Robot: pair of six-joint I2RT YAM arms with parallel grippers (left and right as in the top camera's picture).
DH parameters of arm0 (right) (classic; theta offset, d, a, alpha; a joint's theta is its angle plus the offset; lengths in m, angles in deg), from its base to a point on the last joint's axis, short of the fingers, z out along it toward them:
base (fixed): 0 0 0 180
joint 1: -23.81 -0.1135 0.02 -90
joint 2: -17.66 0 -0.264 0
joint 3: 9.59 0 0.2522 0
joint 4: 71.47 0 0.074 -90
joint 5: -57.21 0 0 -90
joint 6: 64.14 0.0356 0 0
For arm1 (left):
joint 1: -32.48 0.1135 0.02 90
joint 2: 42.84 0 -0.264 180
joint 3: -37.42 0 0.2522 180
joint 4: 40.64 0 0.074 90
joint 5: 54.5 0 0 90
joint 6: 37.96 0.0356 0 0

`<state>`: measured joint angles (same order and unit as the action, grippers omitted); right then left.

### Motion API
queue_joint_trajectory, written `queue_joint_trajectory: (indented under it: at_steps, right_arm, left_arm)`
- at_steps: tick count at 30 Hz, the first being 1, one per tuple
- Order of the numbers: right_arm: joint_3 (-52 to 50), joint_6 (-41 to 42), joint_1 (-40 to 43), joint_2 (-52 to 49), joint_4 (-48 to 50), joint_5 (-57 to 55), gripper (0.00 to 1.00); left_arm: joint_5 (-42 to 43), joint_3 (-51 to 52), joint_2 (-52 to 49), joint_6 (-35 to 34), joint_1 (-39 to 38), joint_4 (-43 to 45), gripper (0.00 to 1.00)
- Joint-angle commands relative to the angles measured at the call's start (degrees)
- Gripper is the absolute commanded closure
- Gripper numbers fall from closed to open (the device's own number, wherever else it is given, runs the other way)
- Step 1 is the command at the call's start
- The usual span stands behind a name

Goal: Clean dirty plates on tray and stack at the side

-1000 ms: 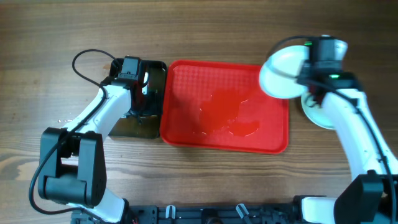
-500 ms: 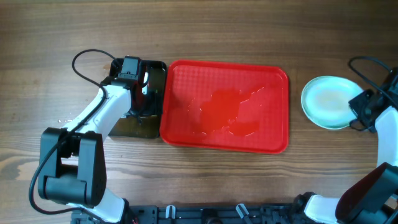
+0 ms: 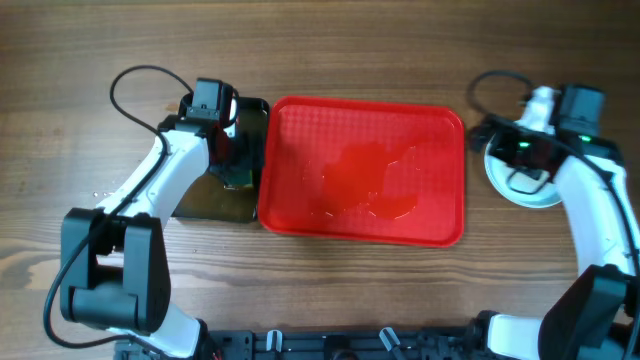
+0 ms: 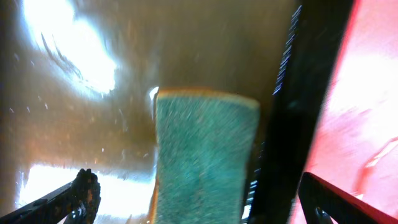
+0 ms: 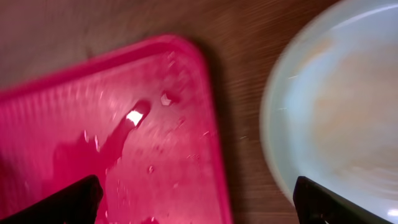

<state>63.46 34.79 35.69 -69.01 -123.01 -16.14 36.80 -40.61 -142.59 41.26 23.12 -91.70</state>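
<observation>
**Wooden counter: tray emptied, plates sitting at the side**

The wooden counter is carrying everything. The plates are sitting stacked just right of the tray, which is lying bare and wet, so the task is looking nearly finished. The right end effector is hovering there, spread wide and gripping nothing. The left end effector is gaping empty over the sponge in the black pan.

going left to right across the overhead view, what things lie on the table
black pan → red tray → plates
</observation>
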Motion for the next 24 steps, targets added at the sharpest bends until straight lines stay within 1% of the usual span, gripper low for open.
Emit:
queue_joint_trajectory:
  at_steps: [1, 3, 5, 7, 9, 11, 12, 15, 18, 21, 24]
  right_arm:
    - [2.0, -4.5, -7.6, 0.9, -1.8, -3.5, 0.00]
    - [2.0, -4.3, -10.0, 1.9, -2.8, -3.7, 0.01]
    - [2.0, -2.6, -11.6, 4.2, -4.7, -6.6, 0.00]
    - [1.8, -1.2, -13.3, 7.4, -6.5, -10.3, 0.00]
    - [0.2, -1.0, -15.1, 11.7, -6.6, -10.3, 0.00]
    - [-2.2, -1.0, -16.5, 15.2, -6.2, -11.0, 0.01]
    - [-4.5, -1.0, -17.7, 18.2, -5.0, -12.0, 0.00]
    - [-10.1, -1.0, -20.9, 29.0, -2.5, -13.3, 0.01]
    - [-10.4, -1.0, -21.4, 38.6, -5.0, -13.2, 0.01]
    - [-10.4, -1.0, -21.4, 41.6, -5.4, -13.2, 0.01]
    - [-10.4, -1.1, -21.4, 40.0, -5.5, -13.2, 0.00]
  left_arm:
    - [1.5, -2.5, 4.1, -5.4, 0.0, -0.5, 0.00]
    - [1.4, -2.5, 6.3, -6.4, 0.0, -2.7, 0.00]
    - [1.5, -2.5, 7.9, -6.4, 0.0, -6.0, 0.00]
    - [1.4, -2.5, 9.1, -8.0, 0.0, -10.2, 0.00]
    - [1.5, -2.0, 10.3, -8.2, -0.3, -12.6, 0.00]
    - [1.5, -0.5, 12.7, -8.2, -0.9, -11.9, 0.00]
    - [1.4, 1.6, 15.9, -8.2, -1.8, -10.4, 0.00]
    - [0.1, 8.7, 27.7, -10.0, -4.0, -6.7, 0.00]
    - [-0.1, 13.2, 39.2, -10.7, -4.0, -6.4, 0.00]
    - [-0.1, 13.4, 43.8, -10.7, -4.0, -7.3, 0.00]
    - [-0.1, 13.4, 43.5, -10.7, -4.0, -7.3, 0.00]
